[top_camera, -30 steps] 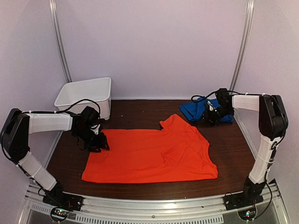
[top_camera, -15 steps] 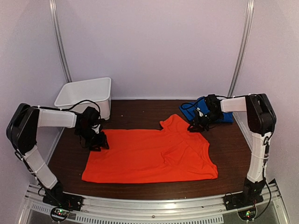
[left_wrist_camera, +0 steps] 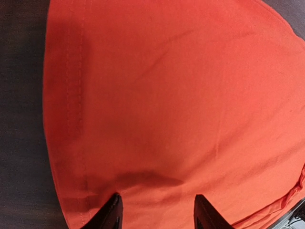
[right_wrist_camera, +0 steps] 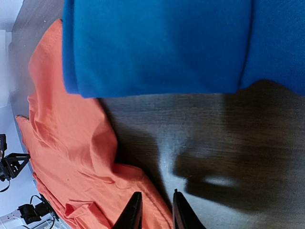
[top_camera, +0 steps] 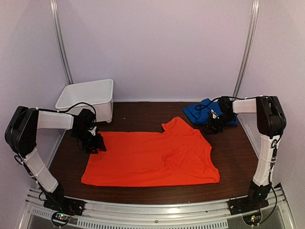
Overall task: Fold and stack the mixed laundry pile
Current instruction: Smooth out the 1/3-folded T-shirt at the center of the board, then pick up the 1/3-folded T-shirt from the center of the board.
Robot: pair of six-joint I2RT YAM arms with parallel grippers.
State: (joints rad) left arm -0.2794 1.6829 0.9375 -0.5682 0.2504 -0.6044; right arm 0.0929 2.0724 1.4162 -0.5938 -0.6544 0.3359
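Right, both arms are down at the orange-red T-shirt (top_camera: 152, 160), which lies spread nearly flat on the table (top_camera: 138, 114). The left gripper (left_wrist_camera: 159, 210) sits low over the shirt's edge with its fingers spread. Cloth lies directly beneath them, and a stitched hem runs just outside one finger. The right gripper (right_wrist_camera: 156, 210) has its fingers drawn close, a narrow gap between them, and the shirt's far edge at their tips. It isn't pinching cloth. The blue garment (right_wrist_camera: 157, 43) lies just beyond that gripper, probably parked there until the shirt is folded.
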